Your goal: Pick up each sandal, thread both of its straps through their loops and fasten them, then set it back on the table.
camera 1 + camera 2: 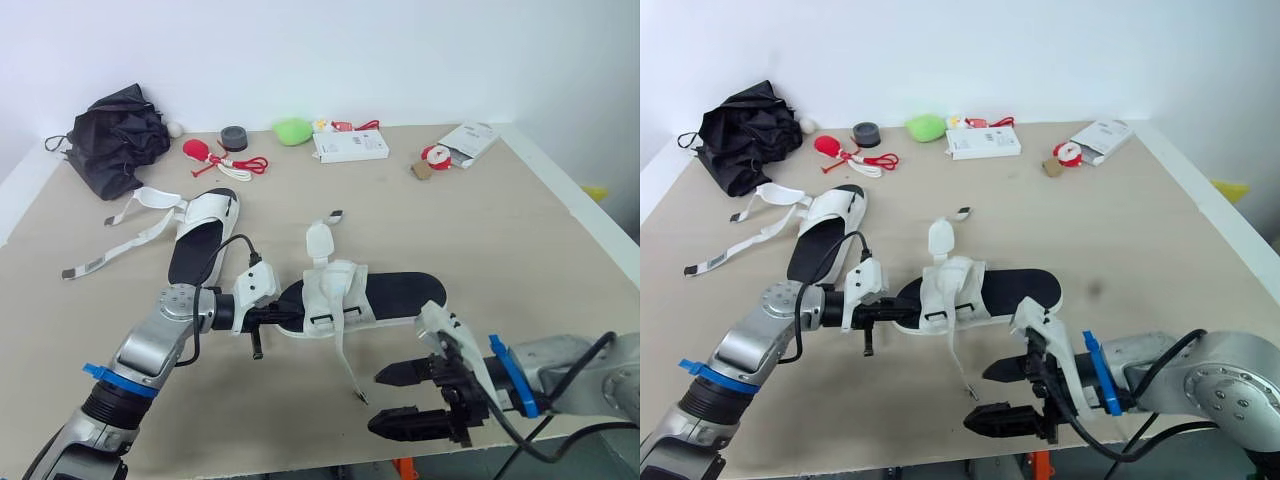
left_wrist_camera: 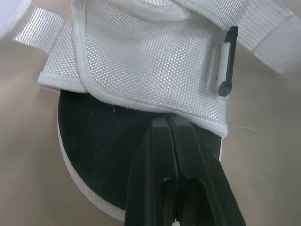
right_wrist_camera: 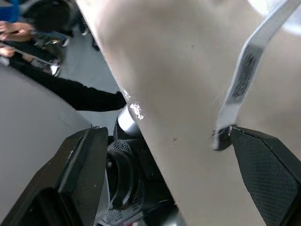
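At far left of the beige table [image 1: 520, 230] lies one white sandal [image 1: 205, 232], its long straps trailing loose, not yet touched by either gripper. Just right of it, the left gripper [image 2: 168, 121] has its two black fingers pressed together, tips resting on the black sole at the end of the nearer sandal [image 1: 400, 295], right at the hem of its white upper; whether any edge is caught between them cannot be told. From that upper a thin white strap [image 1: 345, 360] runs down toward the table's near edge, its dark tip lying flat. Further right, the right gripper [image 1: 400, 402] hangs low with fingers spread wide, one fingertip almost at the strap's tip (nothing is held). The likely trouble: the spread fingers could nudge the flat strap aside instead of catching it, and a tug on the strap might swivel the sandal, since the left gripper looks to give it only light restraint
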Robot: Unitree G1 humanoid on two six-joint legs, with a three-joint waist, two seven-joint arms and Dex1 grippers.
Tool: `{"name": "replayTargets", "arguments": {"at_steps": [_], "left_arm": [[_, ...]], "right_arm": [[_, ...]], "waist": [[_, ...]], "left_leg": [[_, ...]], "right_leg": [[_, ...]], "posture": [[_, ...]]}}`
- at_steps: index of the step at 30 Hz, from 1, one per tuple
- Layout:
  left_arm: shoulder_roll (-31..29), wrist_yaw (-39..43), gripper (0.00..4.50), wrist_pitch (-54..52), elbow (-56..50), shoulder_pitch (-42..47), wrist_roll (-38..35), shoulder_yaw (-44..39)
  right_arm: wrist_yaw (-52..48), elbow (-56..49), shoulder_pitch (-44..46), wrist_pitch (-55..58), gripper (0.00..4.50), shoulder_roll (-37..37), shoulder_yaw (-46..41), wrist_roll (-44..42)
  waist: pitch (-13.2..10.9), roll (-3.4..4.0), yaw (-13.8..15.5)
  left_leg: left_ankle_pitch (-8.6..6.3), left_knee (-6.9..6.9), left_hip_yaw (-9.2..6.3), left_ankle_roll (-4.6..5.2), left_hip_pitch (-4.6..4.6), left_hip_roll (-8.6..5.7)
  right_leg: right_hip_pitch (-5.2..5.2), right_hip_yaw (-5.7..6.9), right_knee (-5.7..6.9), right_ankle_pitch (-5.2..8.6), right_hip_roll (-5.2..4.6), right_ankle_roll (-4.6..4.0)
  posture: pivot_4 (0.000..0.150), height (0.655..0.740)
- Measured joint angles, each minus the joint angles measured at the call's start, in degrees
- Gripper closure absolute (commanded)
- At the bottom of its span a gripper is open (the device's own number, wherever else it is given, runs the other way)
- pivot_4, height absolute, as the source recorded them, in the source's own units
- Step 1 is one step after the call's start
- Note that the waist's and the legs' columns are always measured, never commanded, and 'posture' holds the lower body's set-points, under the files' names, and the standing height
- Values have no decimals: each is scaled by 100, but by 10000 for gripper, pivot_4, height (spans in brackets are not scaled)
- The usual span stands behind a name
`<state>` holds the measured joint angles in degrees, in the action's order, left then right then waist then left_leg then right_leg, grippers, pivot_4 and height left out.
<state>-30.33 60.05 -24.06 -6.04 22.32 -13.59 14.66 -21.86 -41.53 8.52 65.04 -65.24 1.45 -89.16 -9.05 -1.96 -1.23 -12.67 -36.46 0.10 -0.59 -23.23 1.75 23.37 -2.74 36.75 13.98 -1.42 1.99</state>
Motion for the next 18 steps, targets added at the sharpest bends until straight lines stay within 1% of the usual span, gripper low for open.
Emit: {"name": "replayTargets", "arguments": {"at_steps": [1,2,7,8,12,16,18], "left_arm": [[2,10,45000,-16,36,48,4,24],[21,25,45000,-23,103,131,20,74],[40,54,45000,-22,160,207,28,126],[43,68,45000,-24,157,220,25,131],[43,61,45000,-33,114,204,21,130],[41,14,45000,-95,36,148,17,113],[41,-32,45000,-109,9,122,15,96]], "right_arm": [[318,-20,56,2,908,21,144,-154],[955,-16,269,1,908,172,497,-385],[1812,197,853,94,908,558,1134,-503],[2127,486,1169,227,908,821,1431,-490],[2337,724,1398,384,908,973,1649,-450],[2325,832,1530,542,908,1068,1688,-295],[2217,797,1622,654,4634,1073,1713,-54]], "waist": [[-2,-3,0],[-3,-5,-1],[-4,-6,9],[-3,-7,12],[-3,-5,21],[-3,-5,20],[-2,-4,19]], "left_leg": [[1,-3,0,0,0,-1],[3,-10,0,0,-1,-2],[4,-13,-1,1,-6,0],[4,-13,-1,1,-9,0],[3,-13,-3,2,-13,-1],[2,-11,-5,3,-13,0],[3,-11,-7,3,-12,2]], "right_leg": [[0,-3,0,6,0,-12],[-1,-7,0,4,-1,-11],[-1,-12,0,2,-2,-9],[-1,-12,0,2,-2,-8],[0,-13,0,-7,-5,12],[0,-11,0,-6,-4,14],[0,-9,0,-7,-1,12]], "posture": [[1500,7400],[1500,7400],[1500,7400],[1500,7400],[1500,7400],[1500,7400],[1500,7400]]}}
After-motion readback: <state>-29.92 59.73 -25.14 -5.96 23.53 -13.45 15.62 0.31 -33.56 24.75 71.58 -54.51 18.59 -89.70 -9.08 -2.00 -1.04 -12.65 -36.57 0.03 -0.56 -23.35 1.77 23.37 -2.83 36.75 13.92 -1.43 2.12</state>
